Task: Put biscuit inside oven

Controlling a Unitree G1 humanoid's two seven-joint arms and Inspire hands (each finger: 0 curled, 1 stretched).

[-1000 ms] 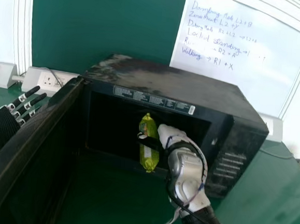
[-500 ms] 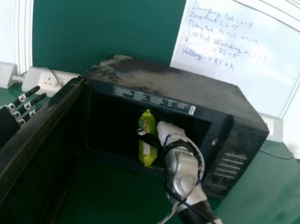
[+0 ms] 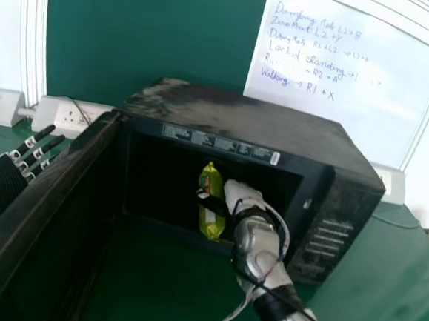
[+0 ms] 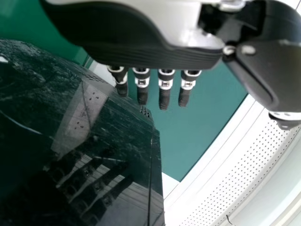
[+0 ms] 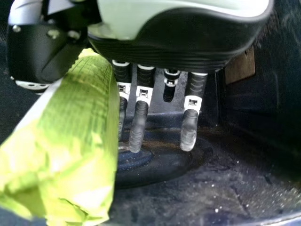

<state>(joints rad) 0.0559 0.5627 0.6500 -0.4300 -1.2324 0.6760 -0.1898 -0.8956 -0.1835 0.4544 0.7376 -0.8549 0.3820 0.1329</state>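
Biscuit packet (image 3: 212, 181) sat at the mouth of the oven (image 3: 233, 117), pinched by the thumb of your right hand (image 3: 239, 193), fingers nearly straight alongside. Your left hand (image 3: 7, 183) was spread, near the door (image 3: 36, 210). Likely step: insertion. You needed to push deeper, get the near end past the sill (image 3: 168, 230), lower over the turntable (image 5: 162, 167), then lift the thumb off; early release risked a drop outside.
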